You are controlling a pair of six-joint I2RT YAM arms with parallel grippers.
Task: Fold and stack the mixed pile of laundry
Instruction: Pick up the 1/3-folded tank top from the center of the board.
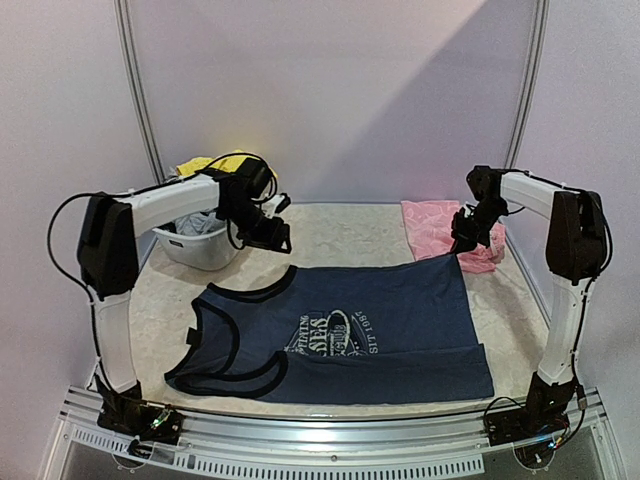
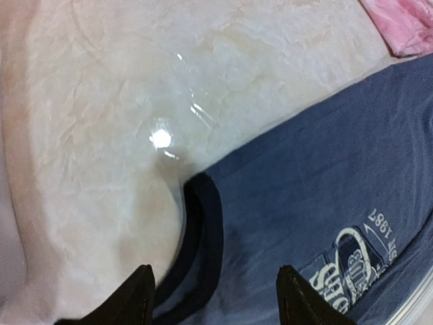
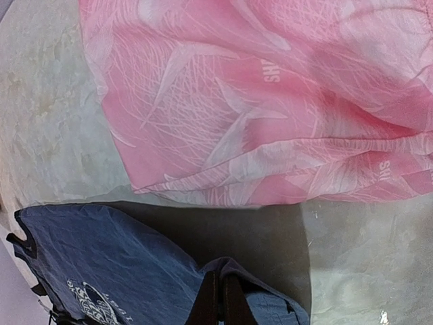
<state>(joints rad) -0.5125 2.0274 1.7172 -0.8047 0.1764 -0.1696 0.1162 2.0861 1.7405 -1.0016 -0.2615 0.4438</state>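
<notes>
A navy tank top (image 1: 350, 330) with white lettering lies spread across the middle of the table, its near edge folded over. My right gripper (image 1: 462, 243) is shut on its far right hem corner (image 3: 270, 298) and holds that corner lifted off the table. My left gripper (image 1: 278, 238) hovers open above the top's dark armhole trim (image 2: 199, 230), holding nothing. A pink patterned piece (image 1: 445, 228) lies folded at the far right, just beyond the held corner. Yellow cloth (image 1: 225, 162) and grey cloth (image 1: 195, 222) lie in the white tub.
The white plastic tub (image 1: 205, 250) stands at the far left, under the left arm. White curtain walls close off the back and sides. Bare pale tabletop (image 2: 101, 122) stretches left of the neckline and between tub and pink piece.
</notes>
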